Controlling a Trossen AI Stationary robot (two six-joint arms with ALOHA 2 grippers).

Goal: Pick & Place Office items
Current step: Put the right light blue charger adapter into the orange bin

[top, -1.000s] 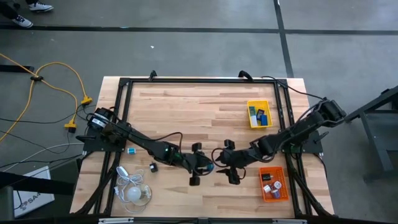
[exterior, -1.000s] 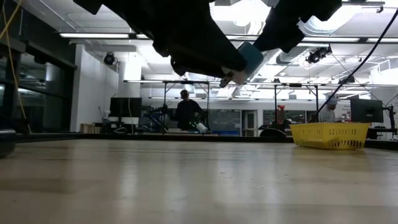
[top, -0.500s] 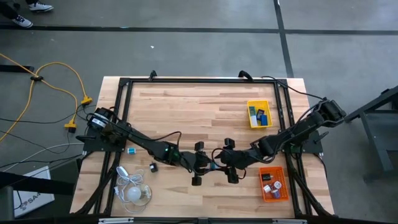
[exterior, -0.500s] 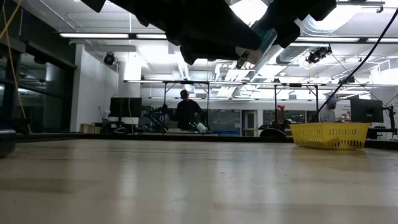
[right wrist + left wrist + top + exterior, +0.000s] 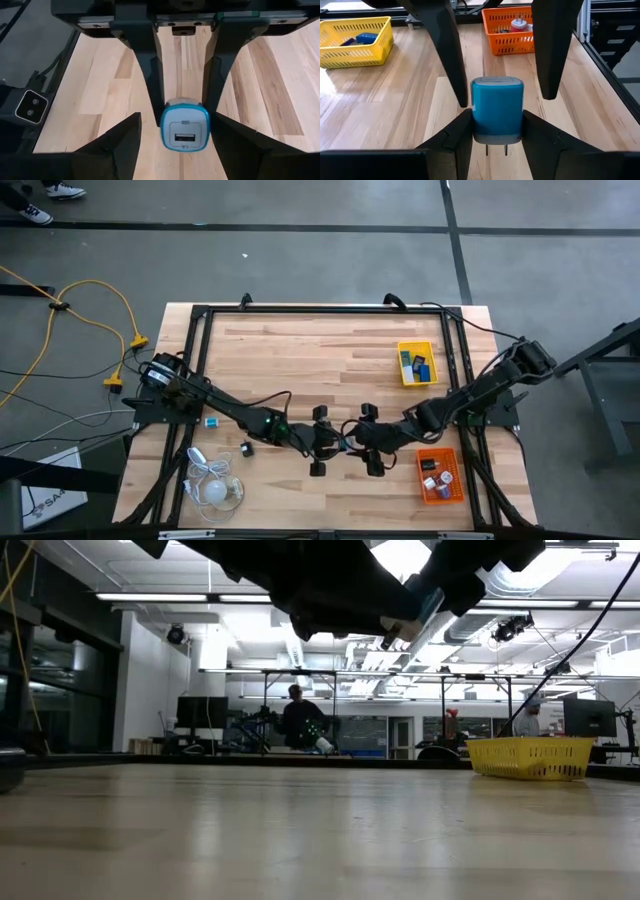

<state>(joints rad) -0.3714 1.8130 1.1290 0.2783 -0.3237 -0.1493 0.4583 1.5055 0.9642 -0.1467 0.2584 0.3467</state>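
Near the desk's front left corner lie a white bulb with coiled cord (image 5: 218, 490), a tiny blue piece (image 5: 212, 422) and a black piece (image 5: 247, 448). Toward the middle of the front edge, above the wood, my left pincer (image 5: 322, 442) grips a blue charger (image 5: 497, 112) by its sides, prongs pointing back at my wrist. My right pincer (image 5: 368, 440) faces it, fingers spread wide on either side of the charger, not touching. An orange tray (image 5: 440, 476) sits at the front right corner, a yellow tray (image 5: 416, 364) farther back.
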